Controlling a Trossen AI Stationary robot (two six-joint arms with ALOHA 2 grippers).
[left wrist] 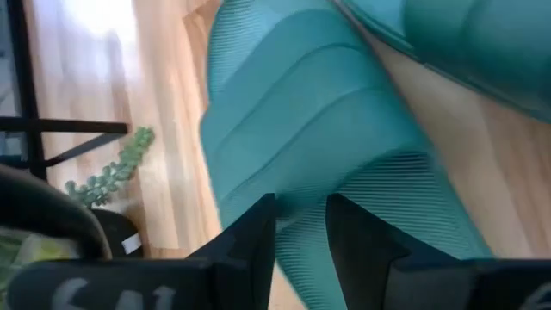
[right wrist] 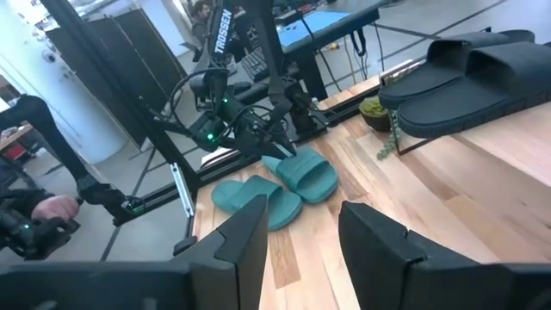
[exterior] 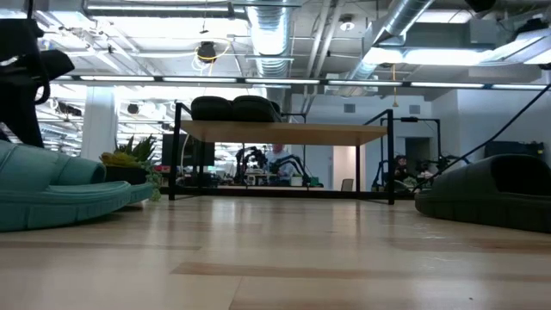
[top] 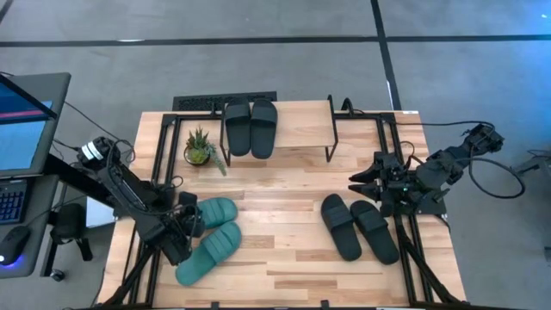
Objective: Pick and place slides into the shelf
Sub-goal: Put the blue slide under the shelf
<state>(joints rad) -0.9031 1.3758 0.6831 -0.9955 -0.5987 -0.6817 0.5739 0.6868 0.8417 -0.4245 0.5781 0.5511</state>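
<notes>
Two teal slides lie side by side, soles down, on the table's left part. My left gripper is open, slanting down at the left end of the farther teal slide, its fingers just over the ribbed strap. Two black slides lie on the table's right part. Another black pair rests on the shelf's light top board at the far middle. My right gripper hangs open and empty, raised near the right edge. My left gripper has its open fingers right at the teal slide's strap, coming from the table's left and slanting down. I cannot tell whether they touch it. The slide lies flat on the table.
A small potted plant stands left of the shelf, just beyond the teal slides. The shelf's black legs stand on the table's far half. Bare wood lies between the two pairs of slides. A monitor stands off the table's left.
</notes>
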